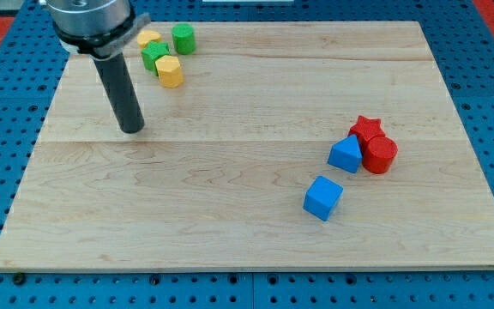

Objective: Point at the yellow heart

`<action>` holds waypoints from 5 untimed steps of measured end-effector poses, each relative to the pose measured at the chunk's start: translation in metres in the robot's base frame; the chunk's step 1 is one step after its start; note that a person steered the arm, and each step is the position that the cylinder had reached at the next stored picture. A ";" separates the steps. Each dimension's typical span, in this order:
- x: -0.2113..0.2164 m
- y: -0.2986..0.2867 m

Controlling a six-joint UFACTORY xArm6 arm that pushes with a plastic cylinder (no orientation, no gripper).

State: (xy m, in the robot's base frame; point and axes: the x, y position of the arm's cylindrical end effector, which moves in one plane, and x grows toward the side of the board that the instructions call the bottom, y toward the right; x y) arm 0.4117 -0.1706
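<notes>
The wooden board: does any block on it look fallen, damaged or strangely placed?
Nothing stands out. The blocks rest flat on the wooden board in two tidy clusters, plus a lone blue cube. My tip stands apart from them all.

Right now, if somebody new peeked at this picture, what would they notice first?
First, the big dark rod at the view's upper left, my tip resting on the wooden board below a little bunch of yellow and green blocks. Next, the bright group at the view's right: red star, red cylinder, blue triangle block, and blue cube slightly apart.

Bright, even light — soft shadows, sharp focus.
</notes>
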 end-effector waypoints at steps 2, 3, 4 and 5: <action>-0.064 -0.077; -0.098 -0.110; -0.128 -0.117; -0.150 -0.110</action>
State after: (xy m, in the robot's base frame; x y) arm 0.2622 -0.2808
